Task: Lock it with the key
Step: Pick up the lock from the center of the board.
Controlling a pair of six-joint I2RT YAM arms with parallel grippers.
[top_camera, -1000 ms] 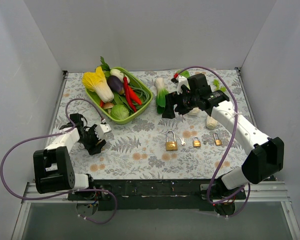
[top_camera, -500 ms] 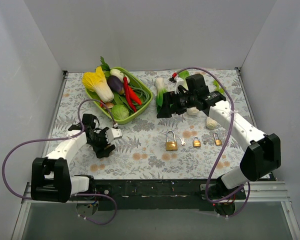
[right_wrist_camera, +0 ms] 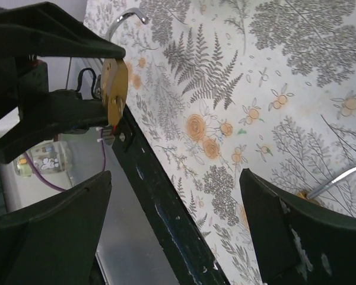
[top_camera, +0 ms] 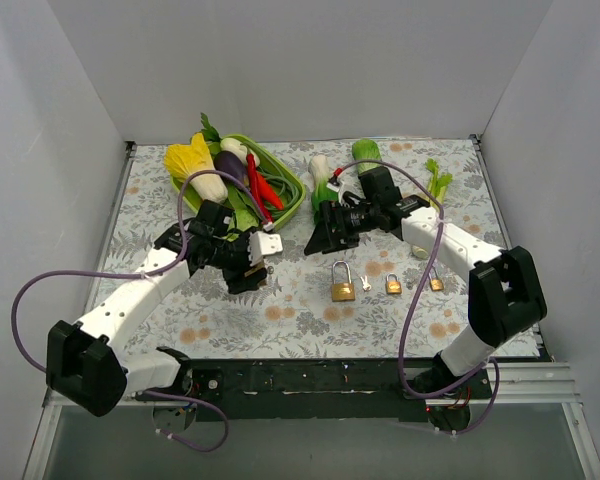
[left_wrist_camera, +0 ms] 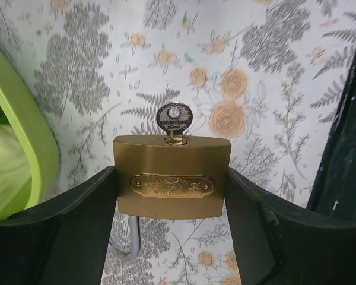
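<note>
My left gripper [left_wrist_camera: 171, 178] is shut on a brass padlock [left_wrist_camera: 171, 196], gripping its body by both sides above the table. A small key [left_wrist_camera: 174, 117] sticks out of the keyhole. Part of the steel shackle [left_wrist_camera: 127, 249] shows behind the body. In the top view the left gripper [top_camera: 248, 262] is at centre left. My right gripper [top_camera: 320, 232] is open and empty, a short way to the right of it. The right wrist view shows its jaws wide apart [right_wrist_camera: 175, 178] and the held padlock [right_wrist_camera: 114, 89] at upper left.
Three more padlocks lie on the floral cloth: a large one [top_camera: 342, 288] and two small ones [top_camera: 393, 285], [top_camera: 435, 280]. A loose key [top_camera: 365, 283] lies between them. A green basket [top_camera: 292, 198] of vegetables stands at the back left, with more greens [top_camera: 320, 178] at the back right.
My left arm has swung from the near left towards the centre, carrying the padlock. My right gripper has moved left and lower towards it.
</note>
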